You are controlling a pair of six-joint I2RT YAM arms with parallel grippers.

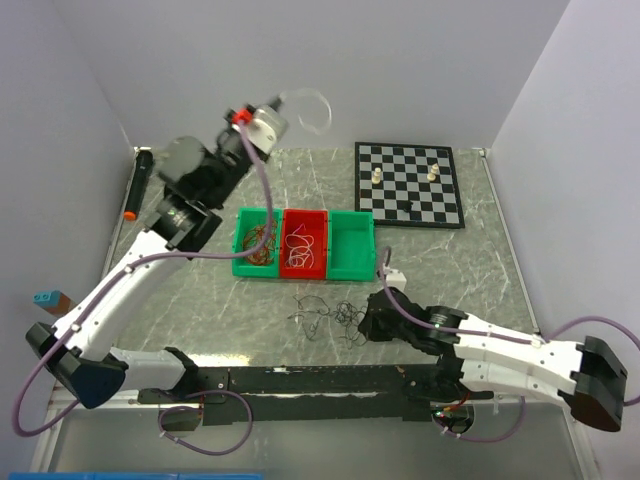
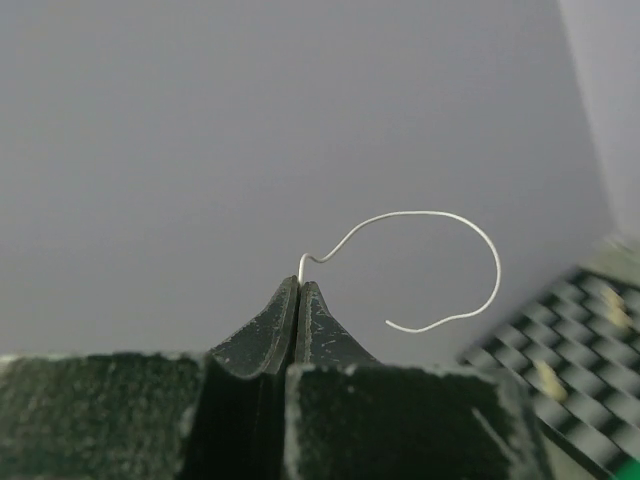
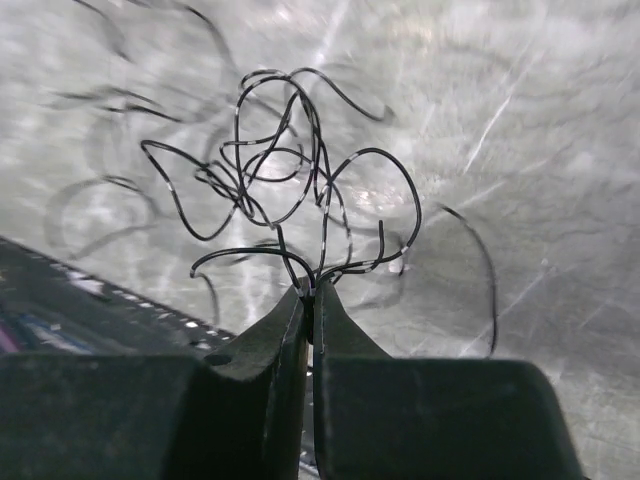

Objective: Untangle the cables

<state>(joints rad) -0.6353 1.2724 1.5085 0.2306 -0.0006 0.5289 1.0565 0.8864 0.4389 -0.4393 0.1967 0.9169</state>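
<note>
Left gripper (image 2: pixel 298 292) is hanging high at the back, jaws pressed together and pinching one end of a single white cable (image 2: pixel 430 213). The cable is curling free in an open loop and touching nothing else. From the top camera the loop is showing against the back wall, behind the bins and left of the chessboard (image 1: pixel 410 185).

Right gripper (image 3: pixel 308 297) is sitting low near the front of the table (image 1: pixel 450 265), jaws nearly together and pinching a few strands of the black cables (image 3: pixel 318 150). The tangle is fanning out past the fingertips; I cannot tell whether it is lifted or lying on the table. It is lying in front of the bins, spreading left from this gripper.

Three bins are standing touching in a row. The left green bin (image 1: pixel 240 266) is holding red-brown cables (image 1: pixel 262 240), the red bin (image 1: pixel 305 214) is holding a white bunch (image 1: pixel 303 246), and the right green bin (image 1: pixel 352 242) is beside it.
</note>
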